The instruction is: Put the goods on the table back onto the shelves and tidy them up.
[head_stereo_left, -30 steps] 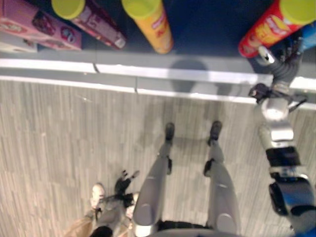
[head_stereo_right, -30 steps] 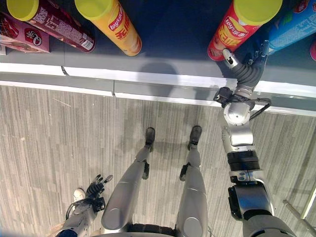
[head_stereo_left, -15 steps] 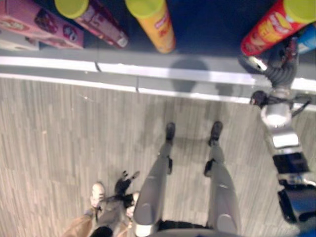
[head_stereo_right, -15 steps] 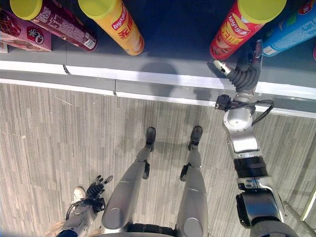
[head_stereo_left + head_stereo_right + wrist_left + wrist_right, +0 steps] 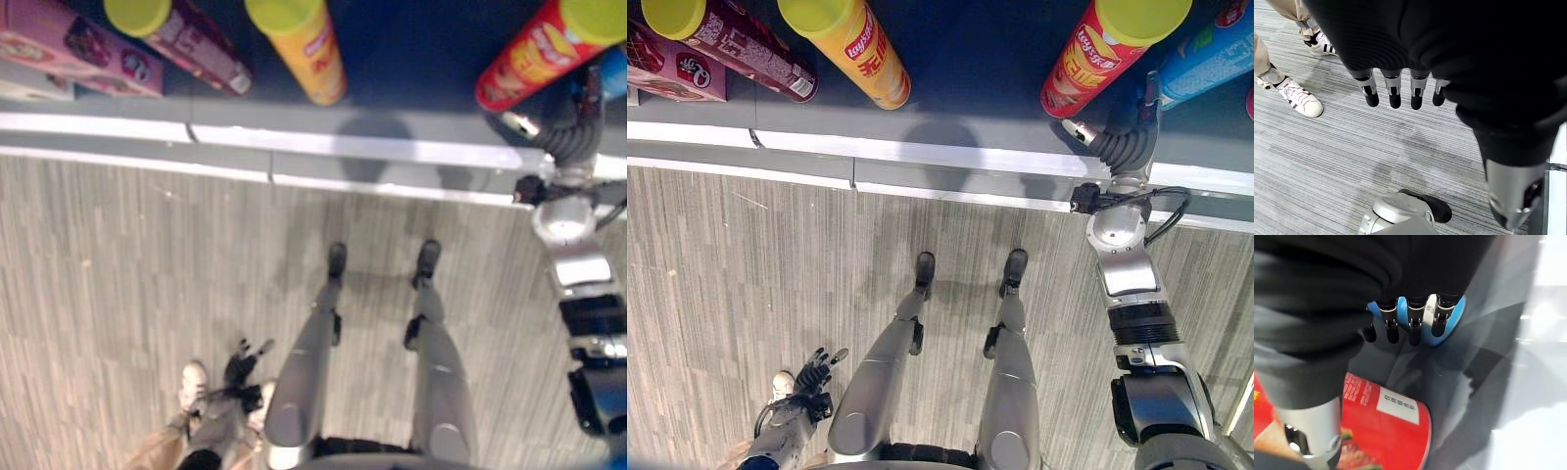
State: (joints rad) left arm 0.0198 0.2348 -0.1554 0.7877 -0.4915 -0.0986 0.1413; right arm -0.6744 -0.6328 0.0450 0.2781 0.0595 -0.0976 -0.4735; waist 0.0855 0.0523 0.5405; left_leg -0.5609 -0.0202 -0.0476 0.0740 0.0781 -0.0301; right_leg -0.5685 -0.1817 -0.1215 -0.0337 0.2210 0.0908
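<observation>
right robot hand [image 5: 1122, 132] raised over the front lip of the shelf [image 5: 950, 157], arm stretched straight up from the lower right corner, dark ribbed cover just past the pale shelf edge. thumb splayed out toward the red can [image 5: 1095, 57], fingers [image 5: 1413, 325] straight in a row, tips at the base of the blue can [image 5: 1207, 61]; whether touching or just short of it cannot be told. nothing clasped, hand slack and uncurled. red can just beside the thumb in the right wrist view, apart from it.

left robot hand [image 5: 815, 372] hanging low by the floor [image 5: 725, 284], well away from the shelf, fingers [image 5: 1393, 93] straight and spread, holding nothing. a person's shoes [image 5: 1300, 100] just beyond it on the floor.

on the shelf, taking the red can as landmark: blue can immediately to its right, leaning away from it, cut off by the picture's edge. yellow can [image 5: 847, 49] well to its left across a wide bare stretch of dark shelf. maroon can [image 5: 730, 44] further left again, tilted, and a pink box [image 5: 671, 64] beyond that, at the far left end, partly cut off. plenty of open shelf between the red can and the yellow one; tight room between the red and the blue, where the right robot hand sits.

lower ends of the right fingers partly masked by the ribbed cover; tops of all cans cut off at the upper edge.
</observation>
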